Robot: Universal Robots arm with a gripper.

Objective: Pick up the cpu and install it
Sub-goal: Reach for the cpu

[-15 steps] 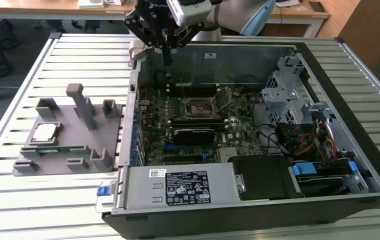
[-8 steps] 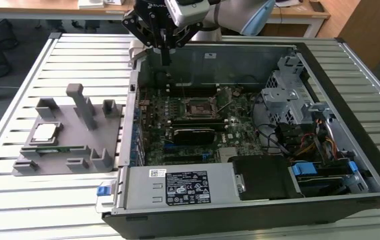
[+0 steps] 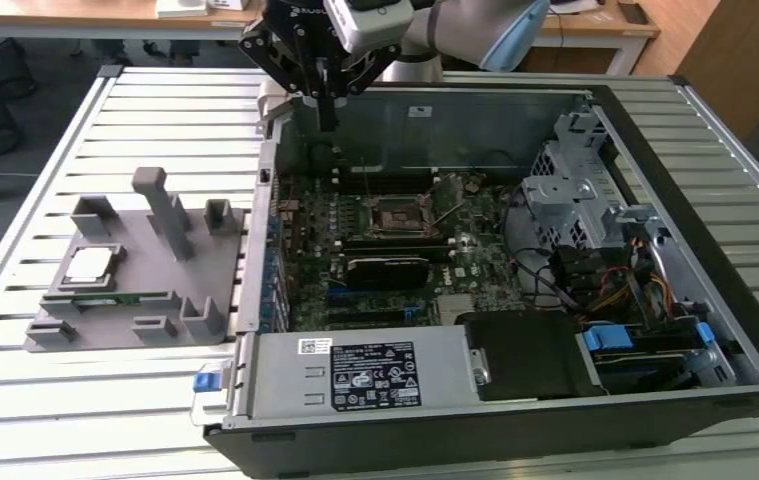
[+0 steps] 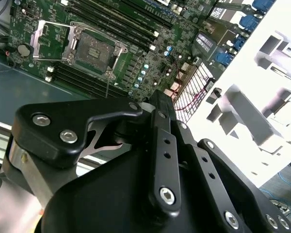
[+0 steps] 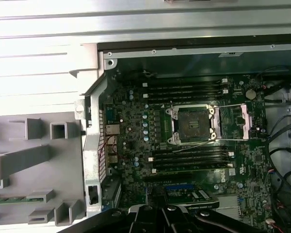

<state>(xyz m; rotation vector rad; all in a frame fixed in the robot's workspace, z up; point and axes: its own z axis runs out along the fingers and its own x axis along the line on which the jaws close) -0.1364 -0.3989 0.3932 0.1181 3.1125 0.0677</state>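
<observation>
Nearest you in the exterior view, the power supply [image 3: 352, 372] sits at the front of the open computer case [image 3: 513, 440]. Outside the case, on the grey fixture [image 3: 99, 335] at the exterior view's left, the cpu [image 3: 90, 263] lies flat with its silver top up, and the green memory stick [image 3: 115, 298] lies just in front of it. Farther back, the motherboard's socket [image 3: 399, 215] stands open with its metal frame folded aside, as both wrist views show. Over the motherboard your gripper [image 3: 330, 122] hangs fingers down, closed with nothing between them, well apart from the cpu.
</observation>
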